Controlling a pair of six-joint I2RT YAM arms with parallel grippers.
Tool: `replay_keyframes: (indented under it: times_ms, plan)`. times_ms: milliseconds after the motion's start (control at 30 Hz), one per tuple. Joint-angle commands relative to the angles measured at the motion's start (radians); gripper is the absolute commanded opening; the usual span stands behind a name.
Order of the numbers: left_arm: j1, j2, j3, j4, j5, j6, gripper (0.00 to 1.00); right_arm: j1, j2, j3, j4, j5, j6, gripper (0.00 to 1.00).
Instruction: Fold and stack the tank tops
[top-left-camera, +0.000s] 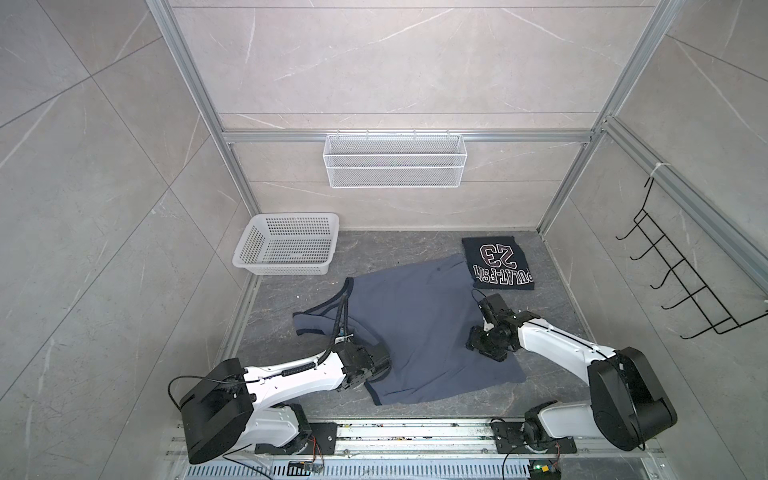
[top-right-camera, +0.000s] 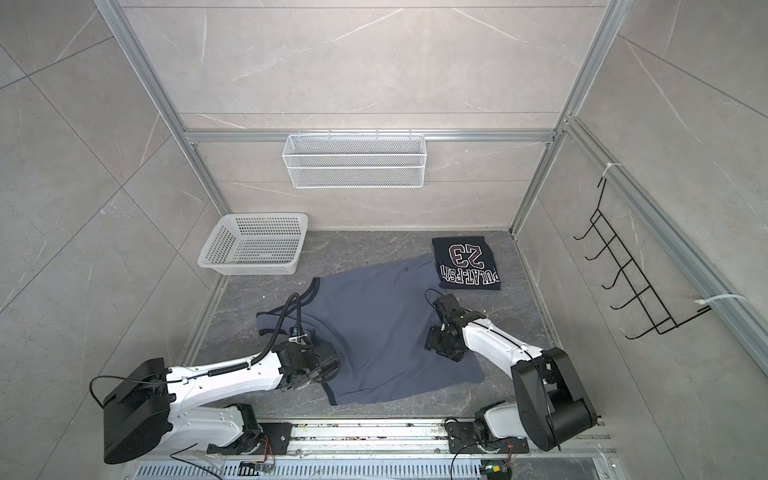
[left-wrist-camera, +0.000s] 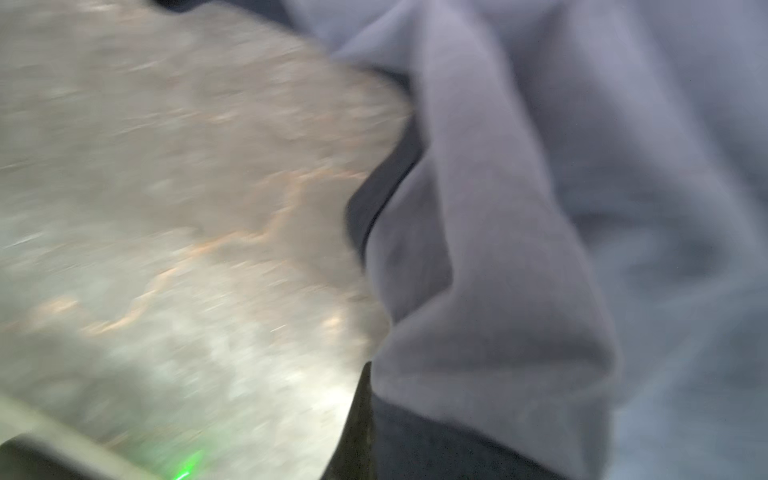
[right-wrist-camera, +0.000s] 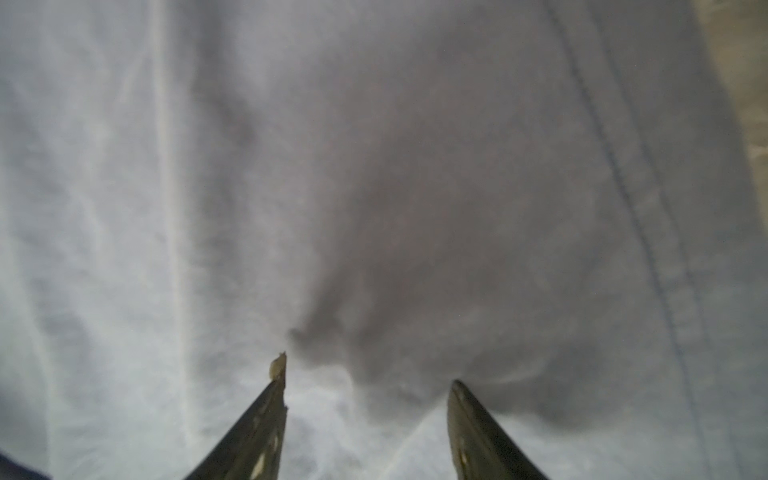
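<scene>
The slate blue-grey tank top (top-left-camera: 415, 324) (top-right-camera: 382, 328) lies spread across the middle of the table in both top views, with one strap loop at its left. The near-black tank top (top-left-camera: 496, 262) (top-right-camera: 465, 262) with the "23" print lies folded at the back right, touching the grey one's far corner. My left gripper (top-left-camera: 380, 368) (top-right-camera: 332, 368) sits at the grey top's near-left edge. In the left wrist view a bunched fold of that cloth (left-wrist-camera: 498, 291) is pinched against the one finger (left-wrist-camera: 359, 415) that shows. My right gripper (right-wrist-camera: 367, 375) stands open just over the grey cloth, above its right part (top-left-camera: 480, 343).
A white perforated basket (top-left-camera: 286, 249) stands at the back left of the table. A wire mesh shelf (top-left-camera: 395, 160) hangs on the back wall and a black hook rack (top-left-camera: 685, 282) on the right wall. The arms' rail (top-left-camera: 415, 436) runs along the front edge.
</scene>
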Motion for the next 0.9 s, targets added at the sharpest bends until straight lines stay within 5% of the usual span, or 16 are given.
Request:
replay_keyframes:
  times_ms: [0, 300, 500, 567, 633, 733, 867]
  plan:
    - [-0.004, -0.014, 0.038, -0.335, -0.041, -0.166, 0.00, -0.030, 0.032, 0.023, -0.006, 0.055, -0.002, 0.64]
    - [-0.012, -0.014, 0.095, -0.564, -0.105, -0.347, 0.00, -0.117, 0.104, 0.033, -0.001, 0.060, -0.015, 0.64]
    - [-0.061, 0.074, 0.201, -0.834, -0.189, -0.573, 0.06, -0.175, 0.111, 0.018, 0.014, 0.020, -0.017, 0.64]
    - [-0.061, 0.072, 0.199, -0.834, -0.195, -0.561, 0.15, -0.177, 0.106, 0.014, 0.017, 0.019, -0.017, 0.64]
    - [-0.084, 0.042, 0.188, -0.795, -0.183, -0.565, 0.41, -0.179, 0.089, 0.007, 0.022, 0.022, -0.017, 0.64]
    - [-0.148, -0.015, 0.179, -0.773, -0.185, -0.614, 0.67, -0.178, 0.071, 0.007, 0.017, 0.030, -0.012, 0.64]
    - [-0.175, -0.072, 0.205, -0.788, -0.198, -0.620, 0.76, -0.179, 0.061, 0.016, 0.007, 0.029, -0.013, 0.64]
